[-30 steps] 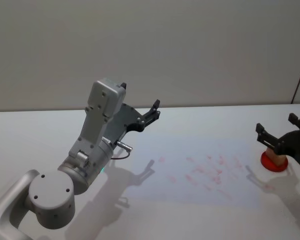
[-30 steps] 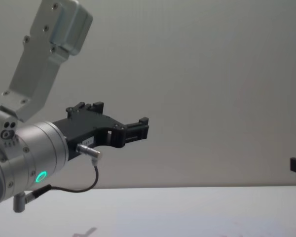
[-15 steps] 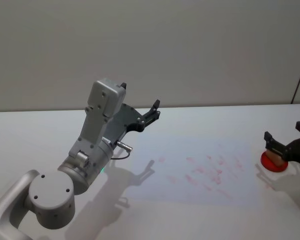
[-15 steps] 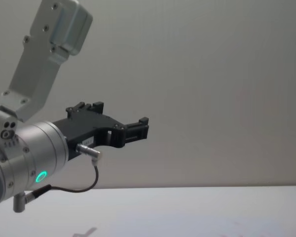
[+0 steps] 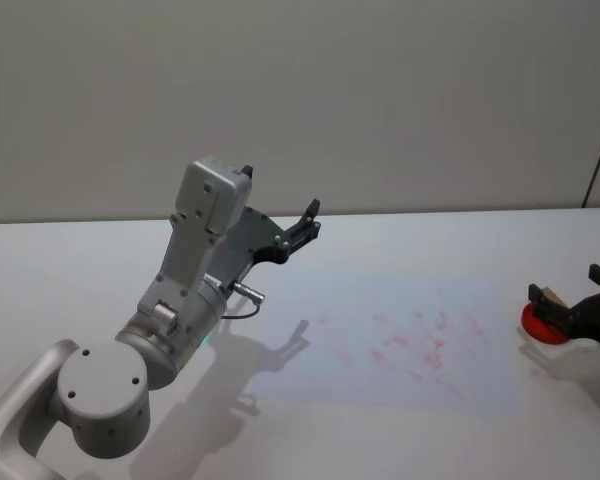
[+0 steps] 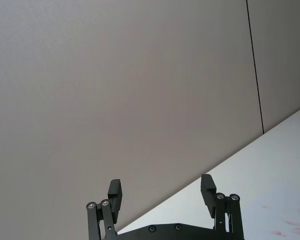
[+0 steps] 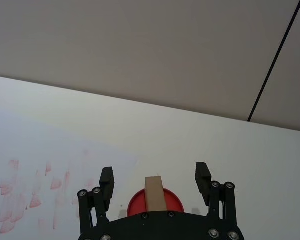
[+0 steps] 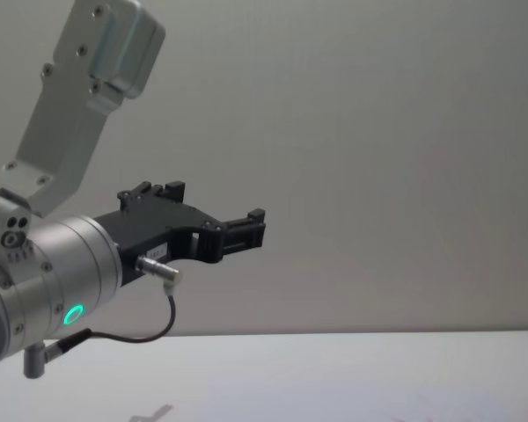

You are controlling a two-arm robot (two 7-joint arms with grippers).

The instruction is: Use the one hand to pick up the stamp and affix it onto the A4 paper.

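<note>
Over on the left, the left tool (image 5: 312,218) hangs raised above the counter (image 5: 80,270), on the end of a silver arm, and it touches nothing. From the chest camera it shows side-on against the grey wall (image 8: 378,132), with a green light (image 8: 73,314) glowing on the silver wrist and a thin cable (image 8: 150,334) looping under it. There is a small pale label (image 8: 158,251) on the black body, too small to read. The left wrist camera settles what the side view leaves unclear: the two fingers stand wide apart, released, with only wall and counter edge beyond them. In the middle of the counter lies the A4 paper (image 5: 380,290), flat and nearly the same white as the surface, scattered with red marks (image 5: 420,345) toward its right half. At the far right, just off the paper's right edge, the stamp (image 5: 552,300) stands upright, a tan wooden block on a red disc (image 5: 540,325). The right tool (image 5: 565,285) is down around it. From the head camera its dark fingers partly hide the block, but the right wrist camera shows the block squarely between the two fingers with a gap on either side, so that tool is released and not gripping. A dark seam (image 7: 275,65) runs down the wall behind.
</note>
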